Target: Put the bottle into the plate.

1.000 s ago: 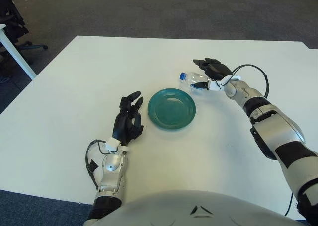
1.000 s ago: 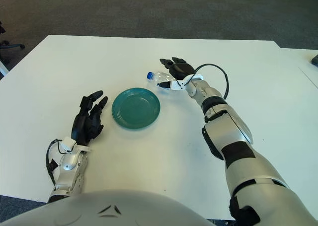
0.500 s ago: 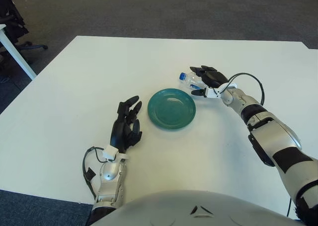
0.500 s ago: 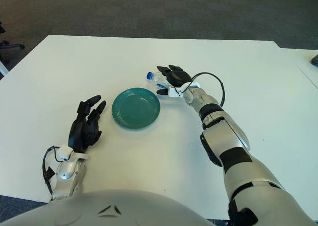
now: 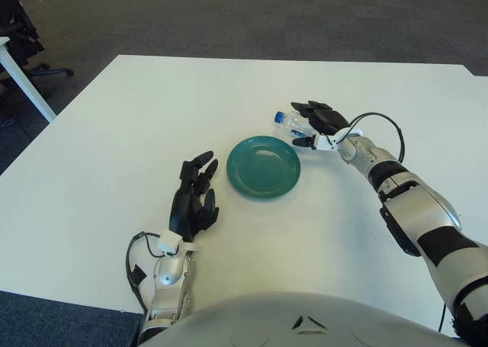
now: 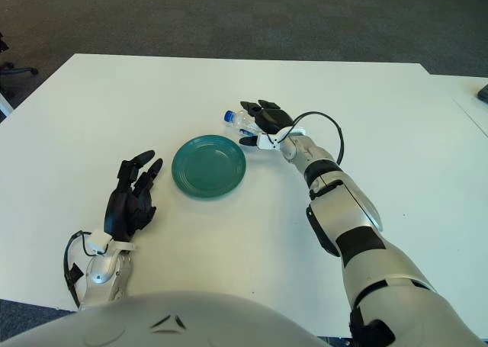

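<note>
The plate [image 5: 263,166] is teal on a white table [image 5: 114,133]. The bottle [image 5: 290,123] looks clear, perhaps blue-capped. Both hands [image 5: 194,202] [image 5: 319,122] are black.

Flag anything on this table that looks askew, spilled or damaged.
Only the bottle stands out: it lies on its side beyond the plate, cap pointing left, under the right hand. Nothing looks spilled or damaged. The left hand shows left of the plate.

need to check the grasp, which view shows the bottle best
Left eye view, marginally: the bottle shows its blue cap and neck clear of the right hand covering it. Right eye view shows nearly the same, equally covered.
</note>
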Controlling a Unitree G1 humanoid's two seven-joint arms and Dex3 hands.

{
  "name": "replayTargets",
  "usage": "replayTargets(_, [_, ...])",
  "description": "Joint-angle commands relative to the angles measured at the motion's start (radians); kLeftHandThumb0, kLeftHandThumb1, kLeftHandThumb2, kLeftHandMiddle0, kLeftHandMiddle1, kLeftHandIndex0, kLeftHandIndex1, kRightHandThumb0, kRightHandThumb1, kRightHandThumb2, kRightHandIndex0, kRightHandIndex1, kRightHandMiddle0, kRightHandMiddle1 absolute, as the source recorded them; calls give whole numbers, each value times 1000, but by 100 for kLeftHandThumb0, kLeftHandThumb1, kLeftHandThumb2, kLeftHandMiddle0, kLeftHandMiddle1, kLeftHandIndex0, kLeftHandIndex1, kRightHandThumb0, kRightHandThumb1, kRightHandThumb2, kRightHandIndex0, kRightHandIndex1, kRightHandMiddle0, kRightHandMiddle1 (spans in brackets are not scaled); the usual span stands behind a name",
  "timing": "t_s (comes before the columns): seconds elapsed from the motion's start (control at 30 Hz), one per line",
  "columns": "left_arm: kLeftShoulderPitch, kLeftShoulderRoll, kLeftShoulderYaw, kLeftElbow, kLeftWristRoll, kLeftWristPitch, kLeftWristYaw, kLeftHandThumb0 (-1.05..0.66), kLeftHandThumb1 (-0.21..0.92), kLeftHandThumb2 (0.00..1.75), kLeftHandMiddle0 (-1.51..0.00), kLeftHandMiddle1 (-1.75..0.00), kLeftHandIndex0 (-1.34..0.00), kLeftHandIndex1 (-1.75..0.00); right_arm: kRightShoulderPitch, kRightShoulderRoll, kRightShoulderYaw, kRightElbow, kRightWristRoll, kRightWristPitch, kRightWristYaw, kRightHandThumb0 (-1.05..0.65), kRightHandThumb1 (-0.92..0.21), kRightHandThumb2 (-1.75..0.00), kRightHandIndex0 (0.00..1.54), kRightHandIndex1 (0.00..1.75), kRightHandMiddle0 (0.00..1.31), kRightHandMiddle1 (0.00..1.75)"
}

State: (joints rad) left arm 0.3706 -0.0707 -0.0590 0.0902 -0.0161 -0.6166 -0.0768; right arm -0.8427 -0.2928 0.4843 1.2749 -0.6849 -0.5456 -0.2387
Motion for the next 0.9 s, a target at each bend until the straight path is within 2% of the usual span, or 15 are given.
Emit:
replayTargets(0.0, [54,-4,-6,40,9,-14,11,-82,92,66,-46,-9,-2,-104,48,2,10,10,4,-2,25,-105,-92,-50,3,0,0,12])
replayTargets(0.3, [74,-9,-5,21,12,-11,21,-83,92,63,-48,-10,-3,-105,66,-10,3,5,16,-14,25,-105,-92,-48,6,1,0,21])
replayTargets(0.6, [89,-19,-14,2,3,-6,22,-84,92,62,-50,-12,-5,-106,79,-23,-12,0,38,-24,41,-105,-92,-44,14,4,0,42])
replayTargets(0.87, [120,-21,-14,-19,5,-19,30,-85,92,63,-51,-13,-6,-106,117,-60,-19,-19,48,-68,31,-105,-92,-42,19,5,0,56])
